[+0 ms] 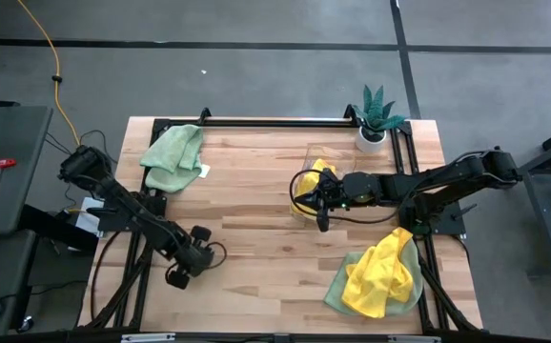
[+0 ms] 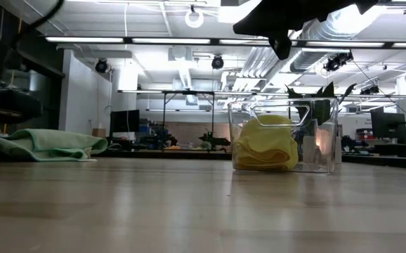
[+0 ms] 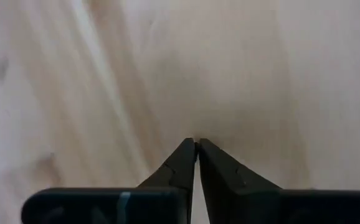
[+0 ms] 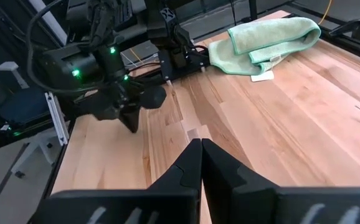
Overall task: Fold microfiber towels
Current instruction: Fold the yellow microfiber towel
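Both grippers, left (image 1: 178,278) and right (image 1: 322,221), are pinched shut and empty; next, fetch the heaped yellow towel (image 1: 382,272).

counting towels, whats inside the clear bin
A folded yellow towel fills only part of the clear bin. The right end effector hangs over it in the high view, so whether another towel lies beneath cannot be seen.

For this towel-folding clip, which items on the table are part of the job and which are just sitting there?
Part of the job:
- folded green towel, far left
- yellow towel inside the clear container
- loose yellow towel lying on a green towel, near right
- left gripper and right gripper, both shut and empty

Just lying about:
- potted plant, far right corner
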